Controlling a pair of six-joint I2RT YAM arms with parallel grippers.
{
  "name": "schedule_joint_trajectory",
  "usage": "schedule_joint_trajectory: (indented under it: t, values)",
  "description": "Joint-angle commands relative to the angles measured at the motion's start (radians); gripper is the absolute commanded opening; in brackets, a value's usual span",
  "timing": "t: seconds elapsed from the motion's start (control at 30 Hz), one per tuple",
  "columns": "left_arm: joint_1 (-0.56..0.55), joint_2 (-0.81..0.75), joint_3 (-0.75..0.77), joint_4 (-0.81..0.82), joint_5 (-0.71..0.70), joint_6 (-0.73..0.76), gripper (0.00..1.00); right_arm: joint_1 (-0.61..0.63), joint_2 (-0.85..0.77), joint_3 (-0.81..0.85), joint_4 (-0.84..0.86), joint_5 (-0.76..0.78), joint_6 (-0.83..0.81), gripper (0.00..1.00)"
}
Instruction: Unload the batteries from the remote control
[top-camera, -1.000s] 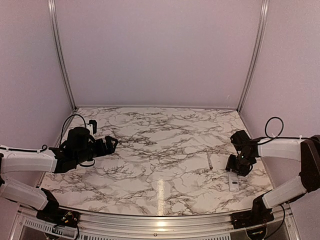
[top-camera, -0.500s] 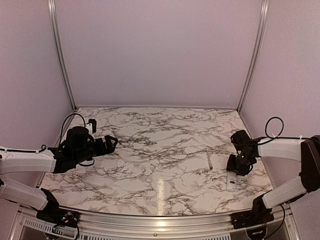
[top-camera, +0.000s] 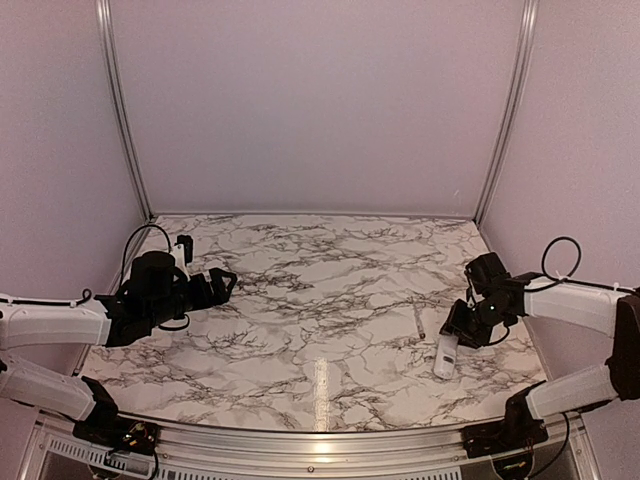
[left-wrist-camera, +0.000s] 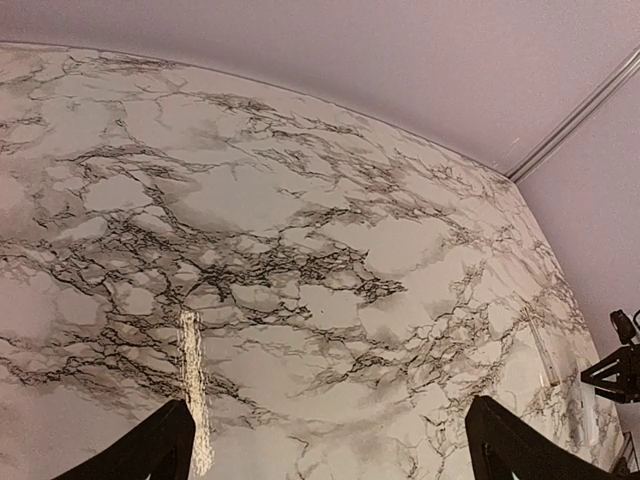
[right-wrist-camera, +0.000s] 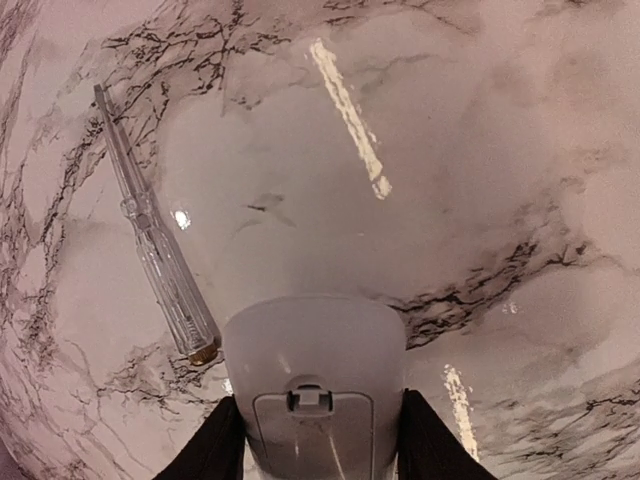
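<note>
The remote control (top-camera: 445, 356) is a small white bar held at one end by my right gripper (top-camera: 460, 327), hanging tilted over the table's right side. In the right wrist view the remote (right-wrist-camera: 312, 350) sits between my two black fingers (right-wrist-camera: 213, 448), back face showing. Its battery cover (right-wrist-camera: 312, 430) is closed with its latch in place, so the batteries are hidden. My left gripper (top-camera: 224, 283) is open and empty above the table's left side, far from the remote; in the left wrist view its gap (left-wrist-camera: 330, 460) frames bare marble.
A thin clear stick with a brass tip (right-wrist-camera: 150, 240) lies on the marble just left of the remote; it shows in the top view (top-camera: 419, 320) too. The table (top-camera: 320, 300) is white marble with dark veins. Purple walls stand on three sides.
My right gripper has moved left with the remote, and the remote now sits farther left and tilted off the table. The left arm has barely shifted.
</note>
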Motion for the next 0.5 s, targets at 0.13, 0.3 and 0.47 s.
schedule_joint_trajectory:
  t: [0.13, 0.3, 0.47]
  values:
    - [-0.005, -0.009, -0.019, 0.063, 0.077, 0.007, 0.99, 0.01, -0.069, 0.074, 0.03, -0.079, 0.078, 0.0]
    - [-0.007, 0.02, -0.028, 0.124, 0.159, -0.003, 0.99, 0.029, -0.065, 0.083, 0.112, -0.112, 0.144, 0.0]
    - [-0.05, 0.06, -0.029, 0.215, 0.219, -0.011, 0.99, 0.093, 0.02, 0.148, 0.161, -0.113, 0.193, 0.0]
